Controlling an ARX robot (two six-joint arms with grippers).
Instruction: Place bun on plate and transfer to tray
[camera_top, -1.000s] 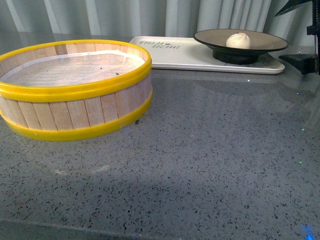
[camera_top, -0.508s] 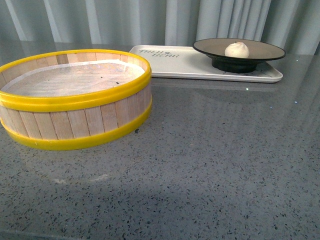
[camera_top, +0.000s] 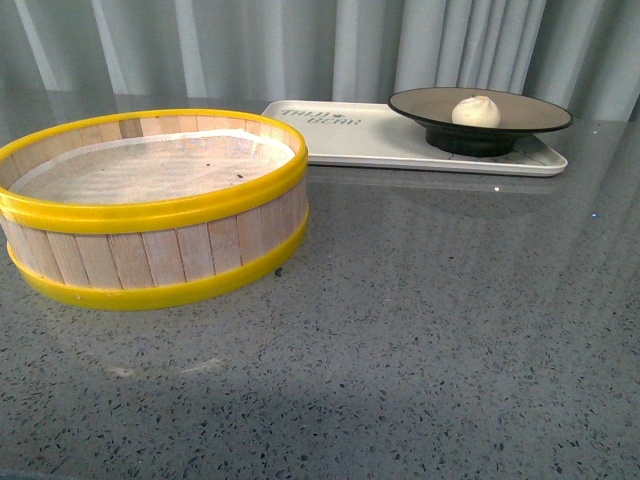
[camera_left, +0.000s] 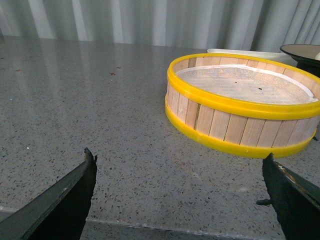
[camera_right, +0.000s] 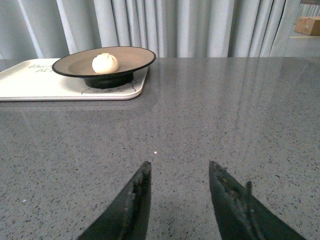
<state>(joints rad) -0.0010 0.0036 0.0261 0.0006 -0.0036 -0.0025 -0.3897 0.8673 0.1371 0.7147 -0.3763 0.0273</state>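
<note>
L gripper, seen only in the left wrist view, is hanging over bare grey countertop w/ its two dark fingers spread very wide. Nothing is sitting betw. them and they aren't touching anything. The yellow-rimmed wooden steamer basket is standing just ahead of it, lined w/ white paper, nothing inside.

R gripper, seen only in the right wrist view, is also hovering over the countertop, fingers parted by a moderate gap, narrower than the L one's. It's gripping nothing and is well apart from the tray. Can't tell if the tips are grazing the surface.

In the front view neither arm is showing. The bun is sitting upright in the middle of the plate, pleated top up. The plate is resting on the tray, at the tray's R end; the end w/ faint grey lettering is lying bare toward the basket. The tray is lying flat at the far side of the countertop, near the grey curtain. The basket is standing nearer the camera, to the L, its far rim just beside the tray's lettered end.
</note>
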